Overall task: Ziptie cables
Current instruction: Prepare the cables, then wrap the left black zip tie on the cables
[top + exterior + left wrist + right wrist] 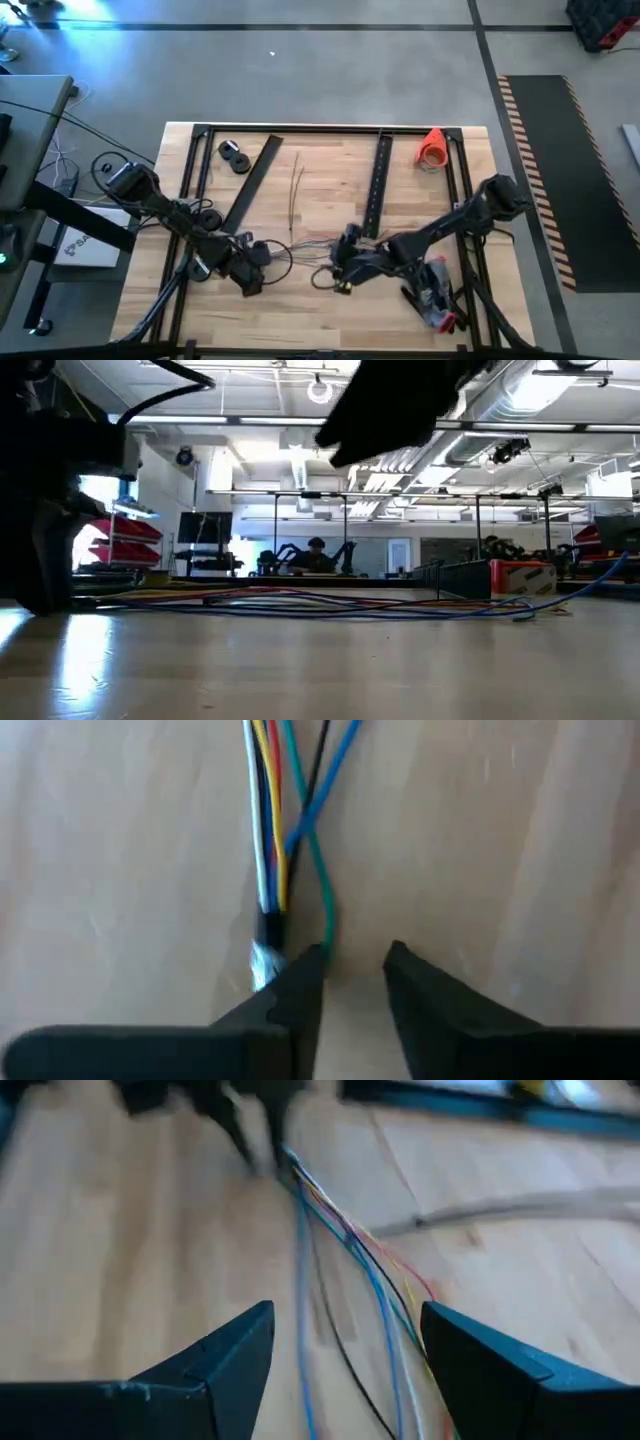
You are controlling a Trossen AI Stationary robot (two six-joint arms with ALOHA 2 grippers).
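The work surface is a light wooden table (320, 200) framed by dark rails, standing on a grey floor; the low view shows a workshop with ceiling lights and a seated person (316, 552) far behind. The cables (310, 250), a loose bundle of thin coloured wires, lie on the near half of the table between the two arms; a separate pair of thin strands (297, 190) lies farther back. The left gripper (352, 970) sits low at one end of the bundle, jaws slightly apart, one fingertip (305, 965) touching the green wire. The right gripper (345, 1345) is positioned over the other part of the bundle, jaws wide apart, the wires running between them. Two flat black perforated strips (378, 185), an orange tape roll (433, 148) and two black discs (234, 156) lie at the far side.
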